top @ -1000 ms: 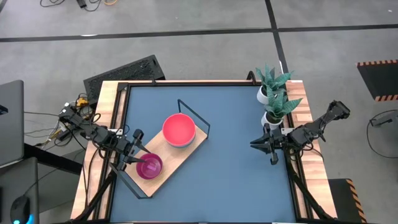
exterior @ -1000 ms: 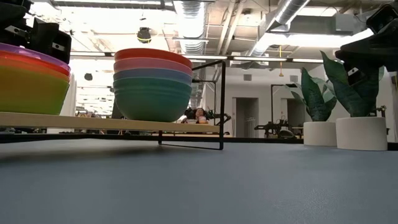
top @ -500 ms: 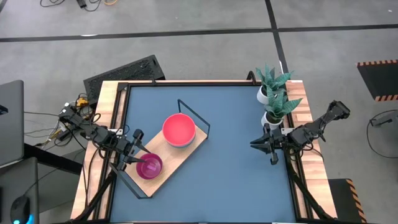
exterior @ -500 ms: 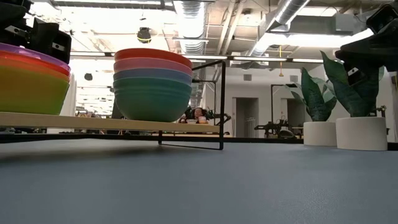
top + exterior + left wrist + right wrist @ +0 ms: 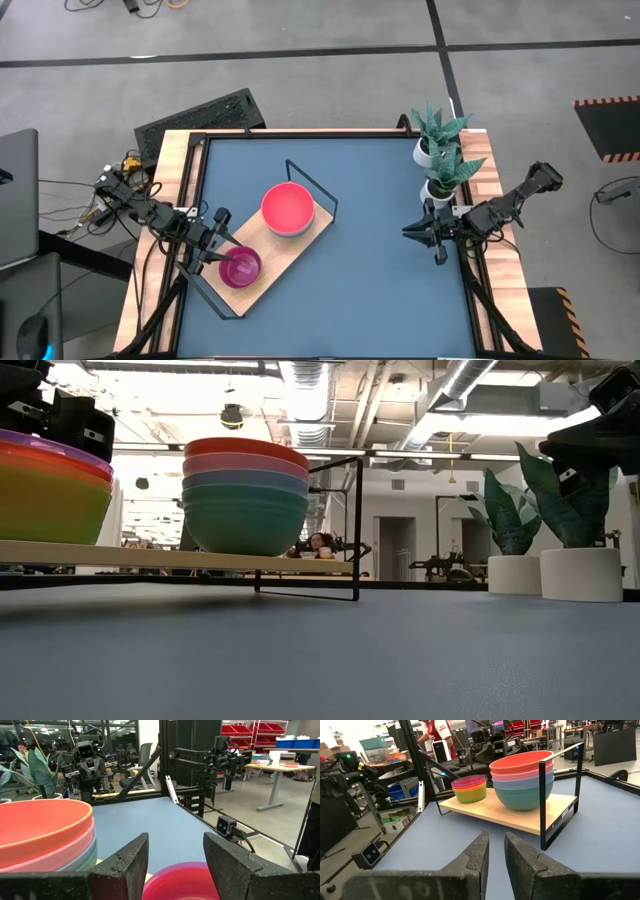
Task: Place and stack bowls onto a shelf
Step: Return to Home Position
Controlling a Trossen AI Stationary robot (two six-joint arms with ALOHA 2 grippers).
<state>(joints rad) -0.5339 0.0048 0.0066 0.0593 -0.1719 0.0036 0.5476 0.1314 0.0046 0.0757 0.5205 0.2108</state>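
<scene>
Evidently all but finished. Nearest the front edge of the blue tabletop [image 5: 380, 290], on the near end of the light wooden shelf with the thin black wire frame [image 5: 283, 253]: the four smaller round plastic bowls [image 5: 240, 267], nested purple over red over yellow over lime green. Farther along the same board, towards its far end: the four larger round plastic bowls [image 5: 288, 208], nested red over pink over blue over dark green. Eight counted, all on the shelf, none seen elsewhere. Left to do, judging by that: only drawing both arms back to rest.

Then the arms. Both dark arms stretched inward from opposite side edges, neither touching a bowl. Left claw [image 5: 217, 247] by the tabletop's left edge, hovering just above and beside the purple bowl, fingers [image 5: 125, 865] partly open, released, holding nothing. Right claw [image 5: 410, 232] close to the right edge, well apart from the shelf, aimed across at it, fingers [image 5: 475, 860] drawn almost together with a thin slit between, all but clenched on nothing. Beyond it, at the far right corner: two white pots with green plants [image 5: 428, 152], untouched by either arm.
</scene>
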